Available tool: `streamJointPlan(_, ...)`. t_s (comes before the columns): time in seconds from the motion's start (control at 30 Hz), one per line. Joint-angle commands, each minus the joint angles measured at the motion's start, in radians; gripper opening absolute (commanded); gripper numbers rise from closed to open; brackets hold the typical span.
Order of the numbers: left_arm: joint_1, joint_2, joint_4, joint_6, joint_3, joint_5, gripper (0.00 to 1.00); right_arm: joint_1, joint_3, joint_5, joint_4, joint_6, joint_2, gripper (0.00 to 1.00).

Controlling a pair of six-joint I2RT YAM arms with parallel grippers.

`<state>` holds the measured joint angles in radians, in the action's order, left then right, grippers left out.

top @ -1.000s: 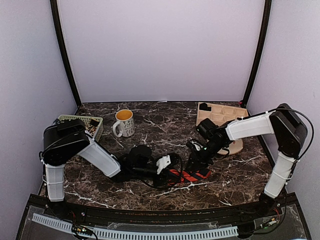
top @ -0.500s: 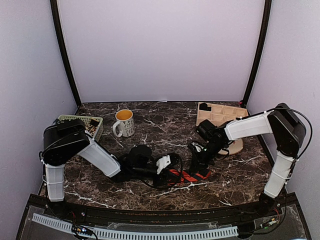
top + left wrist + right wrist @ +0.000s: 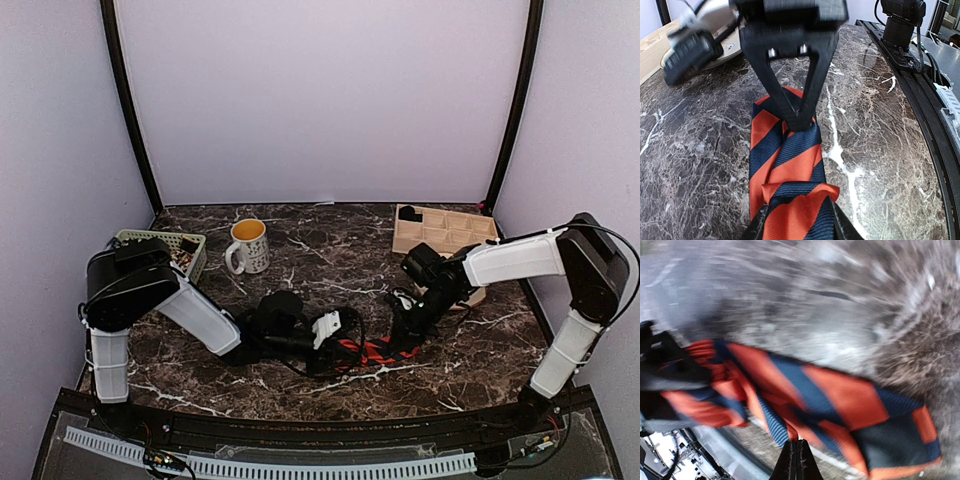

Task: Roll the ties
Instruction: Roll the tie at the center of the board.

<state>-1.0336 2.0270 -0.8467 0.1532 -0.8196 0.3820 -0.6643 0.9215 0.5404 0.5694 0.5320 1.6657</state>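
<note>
A tie [image 3: 378, 350] with red and dark diagonal stripes lies on the marble between the two arms. In the left wrist view its near end is folded up into a loose roll [image 3: 799, 210], and my left gripper [image 3: 799, 229] is shut on that roll with a finger on each side. My right gripper [image 3: 402, 333] is on the tie's flat part [image 3: 790, 150] farther along. Its fingers [image 3: 796, 460] are pressed together, and a fold of the tie [image 3: 840, 395] runs into their tips. The right wrist view is blurred.
A mug [image 3: 247, 245] and a small basket [image 3: 170, 245] stand at the back left. A wooden compartment tray [image 3: 445, 228] sits at the back right, with a round wooden piece [image 3: 472, 293] before it. Black cable [image 3: 300, 362] loops beside the left gripper.
The right gripper closed on the tie and its arm shifted to the right. The left gripper stayed in place on the rolled end.
</note>
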Motion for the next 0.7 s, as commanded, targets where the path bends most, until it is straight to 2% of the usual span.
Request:
streamJointPlan(0.0,-0.002,0.026,0.150,-0.013,0.045,0.000,0.21,0.000,-0.008,-0.080,0.005,-0.020,0.076,0.00)
streamJointPlan(0.17,0.013,-0.013,0.108,-0.041,0.063,0.023,0.16,0.023,-0.011,-0.147,0.013,-0.027,0.116,0.00)
streamJointPlan(0.43,0.062,-0.156,0.013,-0.137,0.091,0.055,0.15,0.029,-0.065,-0.150,0.010,-0.025,0.114,0.00)
streamJointPlan(0.6,0.076,-0.195,-0.016,-0.175,0.098,0.018,0.15,0.029,-0.083,-0.148,0.002,-0.024,0.115,0.00)
streamJointPlan(0.67,0.076,-0.178,0.020,-0.160,0.093,0.002,0.15,0.029,-0.083,-0.147,0.000,-0.023,0.118,0.00)
